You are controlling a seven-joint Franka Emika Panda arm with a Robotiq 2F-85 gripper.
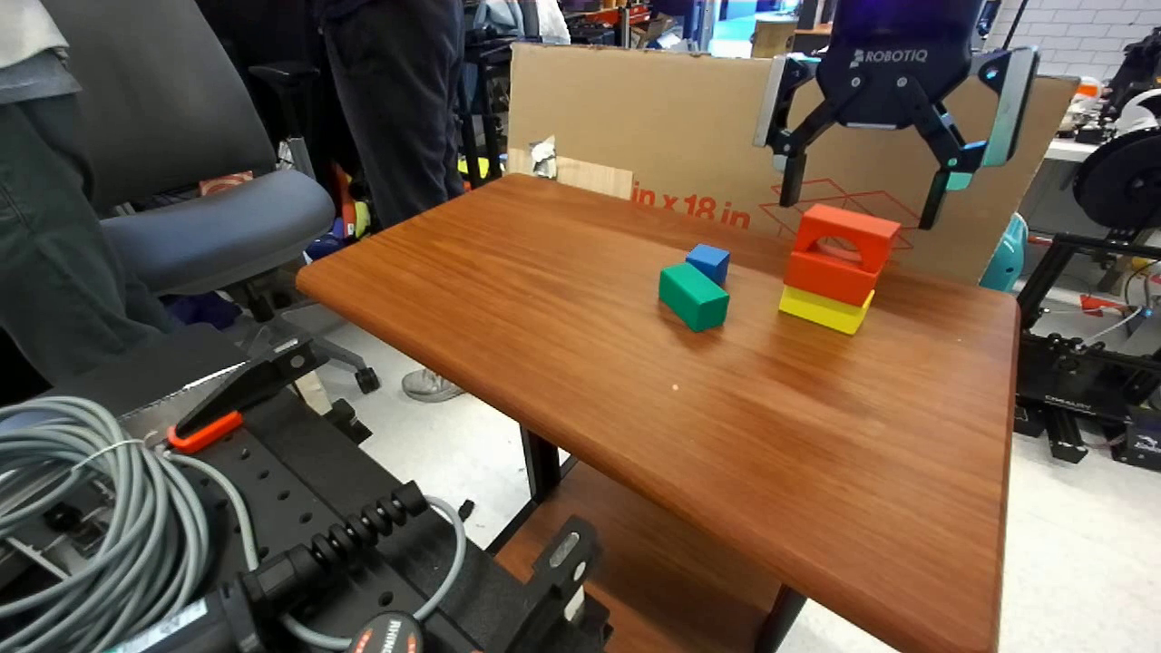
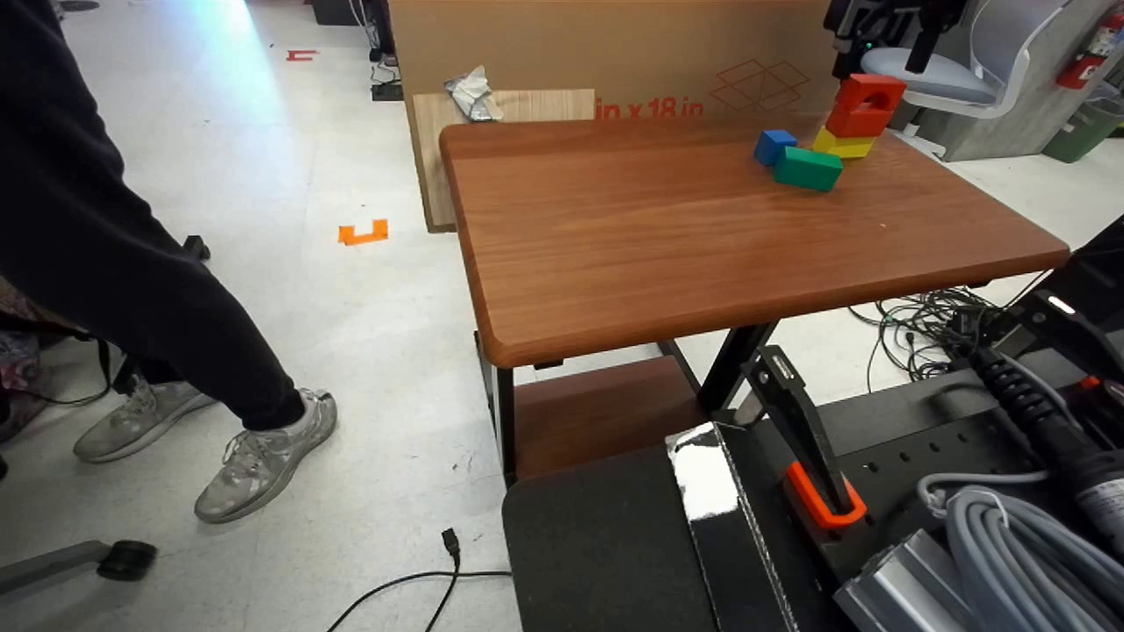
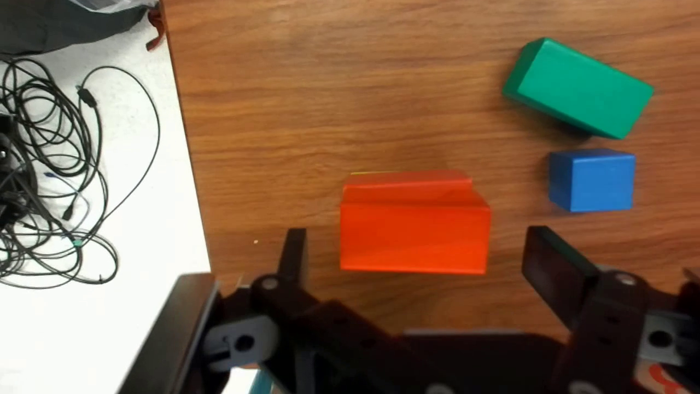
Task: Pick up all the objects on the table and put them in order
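A stack stands on the wooden table (image 1: 562, 299): a yellow block (image 1: 824, 310) at the bottom, a red block (image 1: 825, 276) on it, and a red arch block (image 1: 862, 227) on top. A green block (image 1: 694, 296) and a smaller blue block (image 1: 709, 260) lie close together beside the stack; they also show in the wrist view (image 3: 582, 90) (image 3: 599, 180). My gripper (image 1: 862, 195) is open and empty just above the stack. In the wrist view the arch block (image 3: 414, 238) sits between the spread fingers, apart from both. The yellow block is almost hidden there.
A cardboard sheet (image 1: 653, 118) stands upright behind the table's far edge. A black bench with clamps and coiled grey cable (image 1: 109, 508) is at the near side. A person's legs (image 2: 149, 237) are beside the table. Black cables (image 3: 54, 175) lie on the floor past the edge.
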